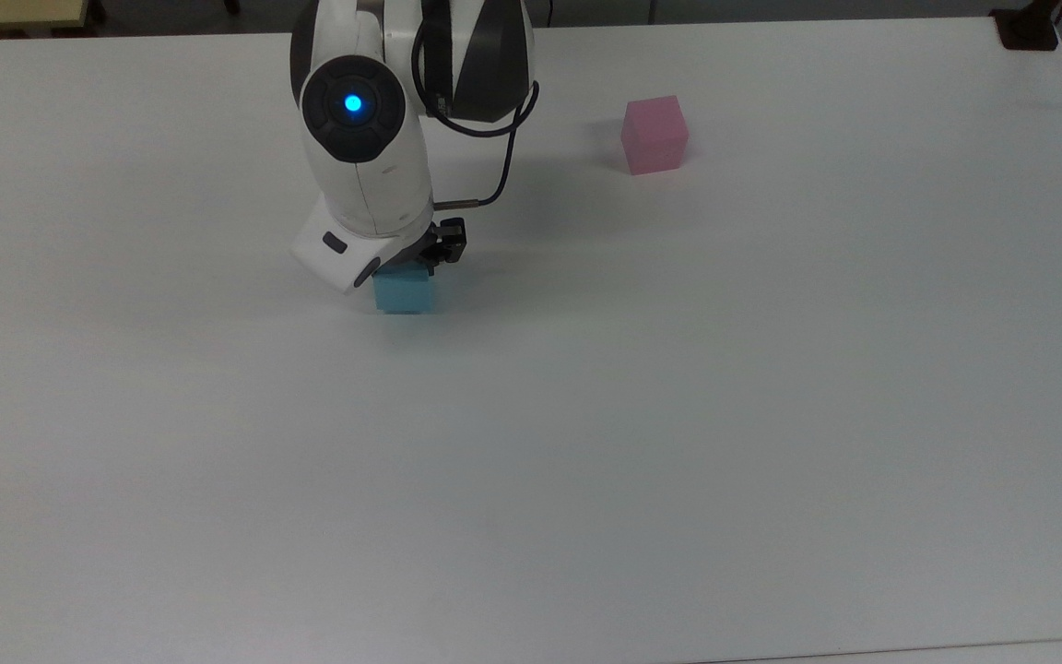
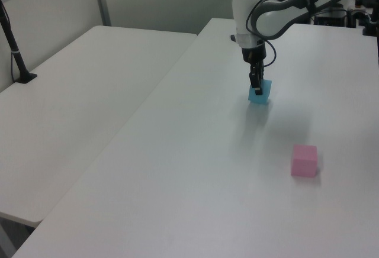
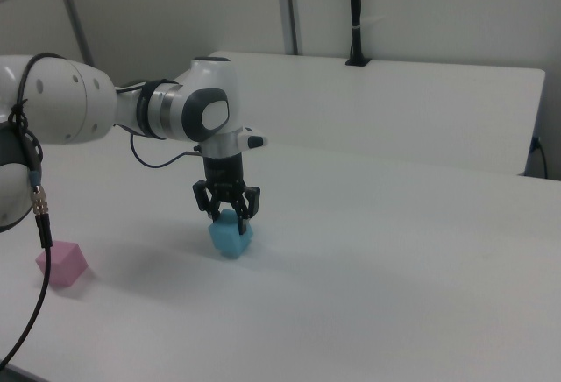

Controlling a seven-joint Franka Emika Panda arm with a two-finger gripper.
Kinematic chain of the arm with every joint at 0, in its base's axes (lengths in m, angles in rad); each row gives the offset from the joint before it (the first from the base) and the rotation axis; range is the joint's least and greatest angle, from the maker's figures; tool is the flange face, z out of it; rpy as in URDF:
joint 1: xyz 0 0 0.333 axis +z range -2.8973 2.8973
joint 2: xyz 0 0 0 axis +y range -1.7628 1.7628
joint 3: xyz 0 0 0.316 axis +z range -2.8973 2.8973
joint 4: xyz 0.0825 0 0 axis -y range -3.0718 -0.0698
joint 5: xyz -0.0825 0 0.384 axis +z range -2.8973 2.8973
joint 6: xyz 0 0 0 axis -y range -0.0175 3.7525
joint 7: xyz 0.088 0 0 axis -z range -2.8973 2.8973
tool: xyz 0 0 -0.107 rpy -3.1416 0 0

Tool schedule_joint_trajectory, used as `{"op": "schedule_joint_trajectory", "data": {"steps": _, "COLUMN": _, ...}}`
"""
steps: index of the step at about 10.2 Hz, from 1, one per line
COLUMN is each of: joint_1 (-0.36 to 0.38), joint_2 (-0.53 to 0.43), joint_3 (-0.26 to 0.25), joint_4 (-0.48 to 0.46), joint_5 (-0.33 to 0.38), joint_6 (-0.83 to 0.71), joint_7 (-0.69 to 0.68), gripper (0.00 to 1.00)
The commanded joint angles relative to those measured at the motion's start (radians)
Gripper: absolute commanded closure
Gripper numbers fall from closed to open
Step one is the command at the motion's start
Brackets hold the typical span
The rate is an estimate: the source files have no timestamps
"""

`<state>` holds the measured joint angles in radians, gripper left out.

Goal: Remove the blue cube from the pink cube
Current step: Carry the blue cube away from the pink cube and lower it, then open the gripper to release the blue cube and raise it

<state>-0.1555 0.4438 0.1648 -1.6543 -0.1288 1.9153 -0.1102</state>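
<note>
My claw (image 3: 227,215): closed on the blue cube (image 3: 230,236).
Blue cube: on the desk (image 1: 678,415).
Pink cube (image 1: 654,135): well apart.

The white table (image 1: 678,443) carries the pink cube (image 1: 654,135) and, well apart, the blue cube (image 1: 405,293).

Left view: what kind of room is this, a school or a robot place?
Probably a robot lab. A white robot arm works over plain white tables, its gripper closed on a blue cube, with a pink cube apart. A black camera stand is clamped to the neighbouring table.
</note>
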Motion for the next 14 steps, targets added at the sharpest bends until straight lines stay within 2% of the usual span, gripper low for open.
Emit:
{"op": "schedule_joint_trajectory", "data": {"steps": 1, "joint_1": 0.014, "joint_2": 0.006, "joint_3": -0.019, "joint_4": 0.013, "joint_5": -0.012, "joint_6": 0.010, "joint_7": 0.015, "gripper": 0.00}}
{"op": "schedule_joint_trajectory", "data": {"steps": 3, "joint_1": 0.011, "joint_2": 0.004, "joint_3": -0.019, "joint_4": 0.011, "joint_5": -0.011, "joint_6": 0.010, "joint_7": 0.029, "gripper": 0.00}}
{"op": "schedule_joint_trajectory", "data": {"steps": 5, "joint_1": 0.010, "joint_2": -0.037, "joint_3": -0.019, "joint_4": 0.013, "joint_5": -0.008, "joint_6": -0.002, "joint_7": 0.107, "gripper": 0.00}}
{"op": "schedule_joint_trajectory", "data": {"steps": 7, "joint_1": 0.011, "joint_2": -0.159, "joint_3": -0.019, "joint_4": 0.018, "joint_5": 0.001, "joint_6": -0.073, "joint_7": 0.241, "gripper": 0.00}}
{"op": "schedule_joint_trajectory", "data": {"steps": 9, "joint_1": 0.011, "joint_2": -0.291, "joint_3": -0.022, "joint_4": 0.018, "joint_5": 0.029, "joint_6": -0.181, "joint_7": 0.274, "gripper": 0.00}}
{"op": "schedule_joint_trajectory", "data": {"steps": 11, "joint_1": 0.033, "joint_2": -0.411, "joint_3": -0.095, "joint_4": 0.018, "joint_5": 0.133, "joint_6": -0.315, "joint_7": 0.276, "gripper": 0.00}}
{"op": "schedule_joint_trajectory", "data": {"steps": 12, "joint_1": 0.042, "joint_2": -0.463, "joint_3": -0.122, "joint_4": 0.016, "joint_5": 0.141, "joint_6": -0.353, "joint_7": 0.276, "gripper": 0.00}}
{"op": "schedule_joint_trajectory", "data": {"steps": 14, "joint_1": 0.115, "joint_2": -0.514, "joint_3": -0.200, "joint_4": 0.005, "joint_5": 0.141, "joint_6": -0.372, "joint_7": 0.238, "gripper": 0.00}}
